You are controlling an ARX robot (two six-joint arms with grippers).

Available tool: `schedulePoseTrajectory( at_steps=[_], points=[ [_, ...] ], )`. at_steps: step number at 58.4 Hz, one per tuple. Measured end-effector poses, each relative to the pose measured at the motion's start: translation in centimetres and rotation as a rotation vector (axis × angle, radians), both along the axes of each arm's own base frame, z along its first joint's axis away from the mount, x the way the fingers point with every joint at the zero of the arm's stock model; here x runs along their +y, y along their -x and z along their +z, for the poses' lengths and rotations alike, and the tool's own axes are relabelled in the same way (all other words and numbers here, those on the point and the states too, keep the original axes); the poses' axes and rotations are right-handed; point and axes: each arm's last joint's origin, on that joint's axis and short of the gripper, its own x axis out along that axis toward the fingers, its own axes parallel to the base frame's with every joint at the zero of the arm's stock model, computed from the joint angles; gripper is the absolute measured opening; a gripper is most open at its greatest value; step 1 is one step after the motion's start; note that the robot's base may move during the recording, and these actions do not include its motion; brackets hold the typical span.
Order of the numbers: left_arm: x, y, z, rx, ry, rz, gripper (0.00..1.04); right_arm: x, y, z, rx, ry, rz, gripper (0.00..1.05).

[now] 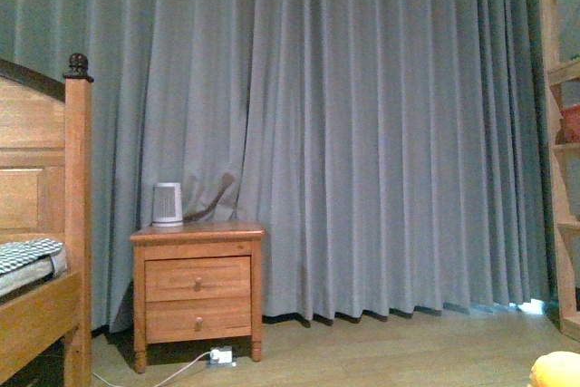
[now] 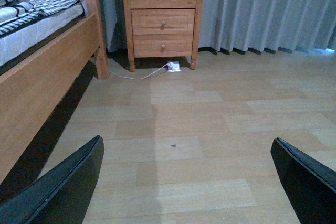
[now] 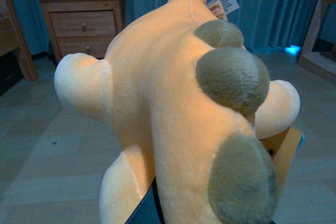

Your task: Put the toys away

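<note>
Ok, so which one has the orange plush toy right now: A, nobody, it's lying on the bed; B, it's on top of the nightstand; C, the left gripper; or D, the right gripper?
D: the plush toy fills the right wrist view, up off the floor and pressed against the right gripper, while the left gripper is open over bare floor.

This is a home bedroom. In the front view a wooden bed (image 1: pixel 78 224) with bedding stands at nine o'clock, with a two-drawer nightstand (image 1: pixel 198 289) just beside it. Floor-length grey curtains (image 1: pixel 381 133) cover the wall behind, above a wood-plank floor (image 1: pixel 390 351).
</note>
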Motion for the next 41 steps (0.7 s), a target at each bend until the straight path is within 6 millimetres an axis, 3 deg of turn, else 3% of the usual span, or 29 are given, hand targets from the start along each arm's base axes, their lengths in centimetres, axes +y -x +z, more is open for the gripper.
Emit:
schedulePoseTrajectory(
  at_steps=[41],
  points=[
    [0.00,0.00,0.00,0.000,0.000,0.000,0.98,0.00,0.00,0.00,0.000,0.000,0.000,0.07]
  ],
)
